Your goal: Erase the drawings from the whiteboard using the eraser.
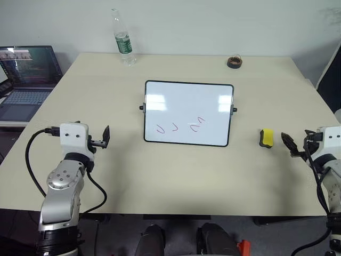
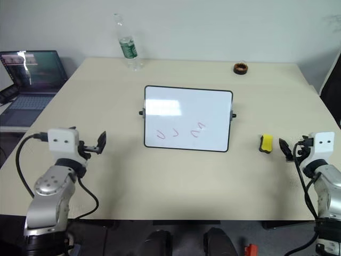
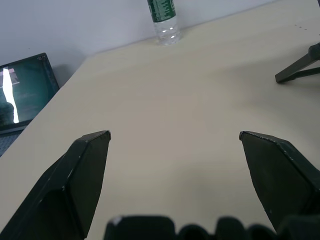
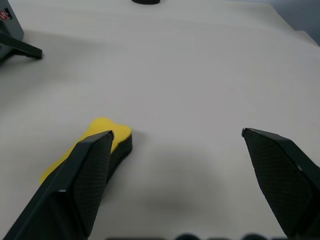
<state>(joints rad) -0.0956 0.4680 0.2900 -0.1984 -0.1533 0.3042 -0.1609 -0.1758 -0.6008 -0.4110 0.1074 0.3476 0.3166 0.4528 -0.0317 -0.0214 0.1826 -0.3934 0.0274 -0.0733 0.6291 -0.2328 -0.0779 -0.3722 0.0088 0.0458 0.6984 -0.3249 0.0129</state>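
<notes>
Smooth matte beige table [image 1: 176, 176]. Glossy rectangular whiteboard [image 1: 188, 104], thin black frame, standing mid-table, with thin red hooked drawings [image 1: 181, 127] near its lower edge. Left gripper [image 1: 103, 140] and right gripper [image 1: 290, 145] both spread wide, empty. Small yellow eraser [image 1: 266, 137], dark underside, just beside the right gripper.

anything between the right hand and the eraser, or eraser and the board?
Nothing visible. The open right hand sits just right of the eraser with bare table between. From the eraser to the whiteboard is bare tabletop too.
</notes>
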